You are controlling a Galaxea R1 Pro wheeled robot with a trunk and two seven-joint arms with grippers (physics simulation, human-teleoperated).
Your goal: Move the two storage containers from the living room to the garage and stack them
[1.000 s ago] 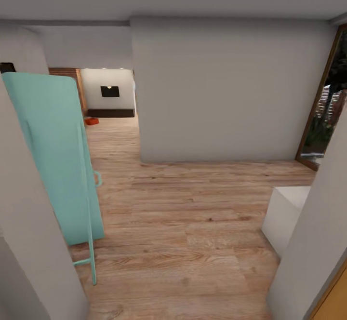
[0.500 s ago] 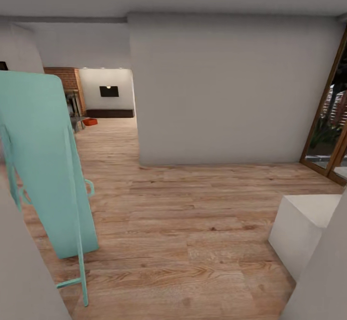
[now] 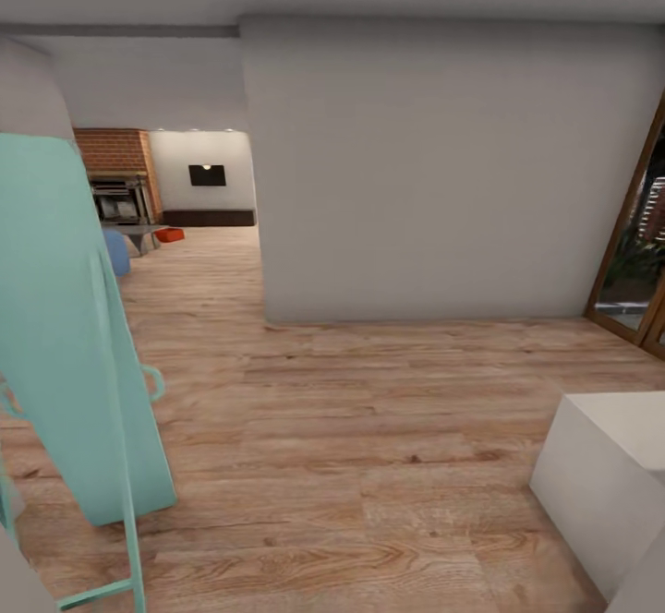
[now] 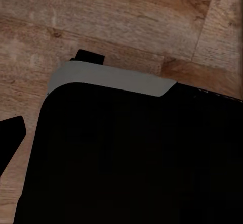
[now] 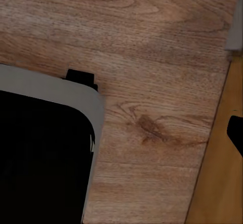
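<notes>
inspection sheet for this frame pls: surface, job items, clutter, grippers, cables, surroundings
Surface: light wood plank floor, no debris seen.
Job's things: one red-orange storage container on the floor far down the passage, near the brick fireplace; a second one, nothing seen.
Clutter: teal panel on a frame standing at the near left; white block at the near right.
Grippers: fingers not made out in the wrist views, which look down at the floor past the robot's dark base; state cannot be told.
Cables: nothing seen.
Surroundings: grey wall straight ahead, wood-framed glass door at the right, blue rounded furniture by the fireplace.
</notes>
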